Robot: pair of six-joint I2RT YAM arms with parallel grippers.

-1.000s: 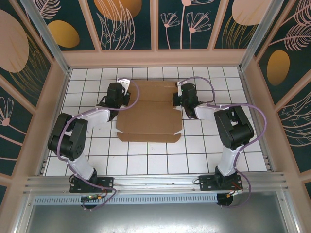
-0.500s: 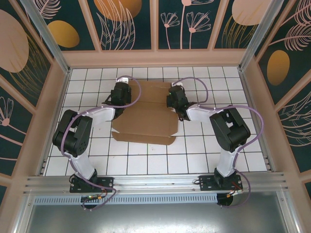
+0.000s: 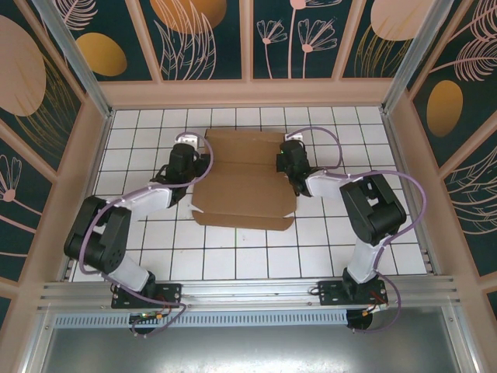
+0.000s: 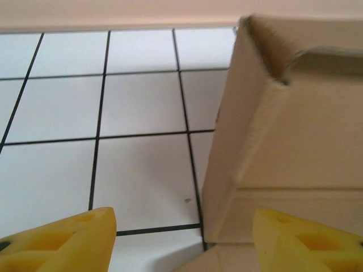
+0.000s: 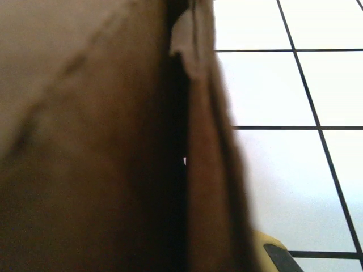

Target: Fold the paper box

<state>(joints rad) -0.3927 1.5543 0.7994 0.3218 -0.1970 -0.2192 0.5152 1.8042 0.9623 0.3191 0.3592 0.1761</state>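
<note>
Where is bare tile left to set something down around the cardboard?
Free: the tile strip between the brown corrugated cardboard box and the near metal rail; also the far-right corner tiles. Crowded: both box sides, where the left arm and right arm reach in.

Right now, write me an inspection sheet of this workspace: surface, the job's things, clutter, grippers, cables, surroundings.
Surface: white tiled tabletop with dark grid lines, bare around the work.
Job's things: paper box, brown cardboard, lies mid-table, partly folded, with its left side wall raised.
Clutter: nothing seen.
Grippers: left gripper is open, with the box's left corner between its fingers and not clamped. Right gripper is shut, apparently pinching the box's right flap.
Cables: purple cables loop along both arms, clear of the cardboard.
Surroundings: floral panels in a wooden frame; metal rail at the near edge.
</note>
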